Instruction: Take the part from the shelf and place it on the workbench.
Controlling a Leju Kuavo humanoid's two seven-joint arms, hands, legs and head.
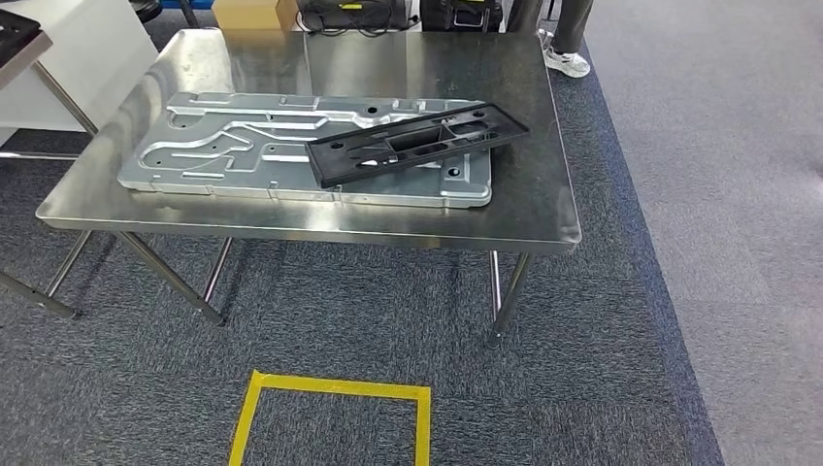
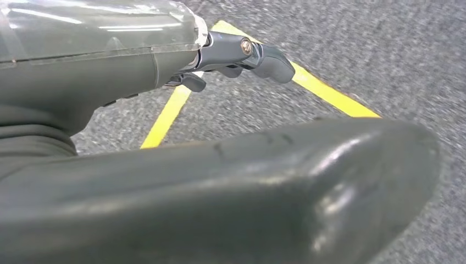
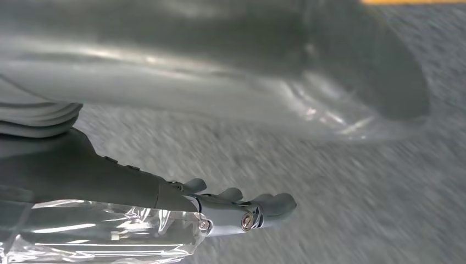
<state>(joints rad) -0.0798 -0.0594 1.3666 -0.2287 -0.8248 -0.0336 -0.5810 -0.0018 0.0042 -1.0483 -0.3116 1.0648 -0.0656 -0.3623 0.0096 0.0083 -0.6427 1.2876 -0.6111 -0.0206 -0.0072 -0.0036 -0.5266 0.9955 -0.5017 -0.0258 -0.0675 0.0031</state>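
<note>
Already the long black plastic frame part (image 1: 419,144) lies tilted across the embossed silver metal plate (image 1: 243,146) on the steel worktop (image 1: 543,209), so a nudge could slide it towards the right edge. Both the left hand (image 2: 242,58) and right hand (image 3: 242,212) hang empty over carpet, fingers seemingly loosely apart, though blur hinders certainty.

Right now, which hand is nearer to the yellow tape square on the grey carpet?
Left. The left hand hangs close above the yellow tape square; the right hand hangs over plain grey carpet, the tape farther off.
</note>
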